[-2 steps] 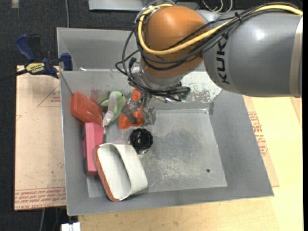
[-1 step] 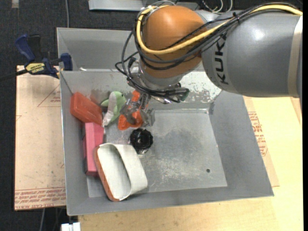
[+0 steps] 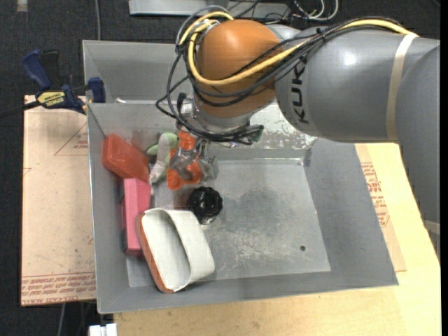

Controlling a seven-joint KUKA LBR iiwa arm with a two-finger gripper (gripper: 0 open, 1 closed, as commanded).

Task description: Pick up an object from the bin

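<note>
The end effector (image 3: 187,168), its state unclear, hangs above the scuffed grey bin (image 3: 280,215) floor.

The arm's orange cover (image 3: 234,61) hides the top of the gripper (image 3: 187,165) and part of the back wall of the grey bin (image 3: 280,219). Small orange pieces (image 3: 175,179) crowd the gripper's tip, too tangled to tell from the robot's own parts. A pale green-white thing (image 3: 165,147) lies half covered beside it. The lower end of the pink block (image 3: 134,205) runs under the white cup (image 3: 175,247). The arm (image 3: 364,82) is cut off at the right edge.
</note>
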